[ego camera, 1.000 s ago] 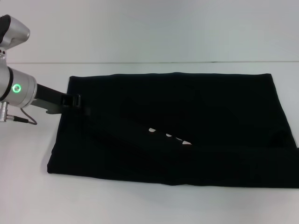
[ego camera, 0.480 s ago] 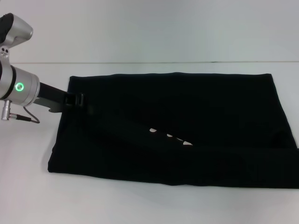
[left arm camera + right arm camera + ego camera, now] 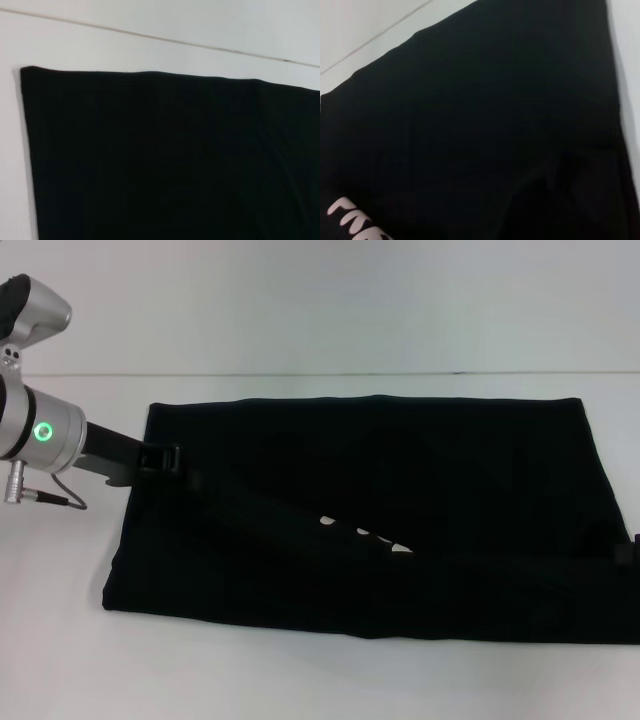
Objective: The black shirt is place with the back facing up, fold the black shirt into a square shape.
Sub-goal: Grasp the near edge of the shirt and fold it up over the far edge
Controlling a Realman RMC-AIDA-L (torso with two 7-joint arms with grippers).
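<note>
The black shirt [image 3: 400, 500] lies spread on the white table as a wide rectangle, with a folded flap running diagonally across its middle. Bits of white lettering [image 3: 362, 532] peek out along that fold and also show in the right wrist view as white lettering [image 3: 350, 220]. My left gripper [image 3: 172, 458] reaches in from the left over the shirt's left edge, black against the black cloth. A dark shape at the shirt's right edge seems to be my right gripper [image 3: 628, 548], mostly cut off. The left wrist view shows the shirt's corner [image 3: 30, 72] lying flat.
The white table [image 3: 300, 680] runs around the shirt on all sides, with its back edge [image 3: 320, 374] meeting a pale wall. A grey cable [image 3: 55, 500] hangs from my left wrist.
My left gripper has crept a little to the right, further onto the shirt's left edge. The dark shape near the shirt's right edge has come into view at the frame's border.
</note>
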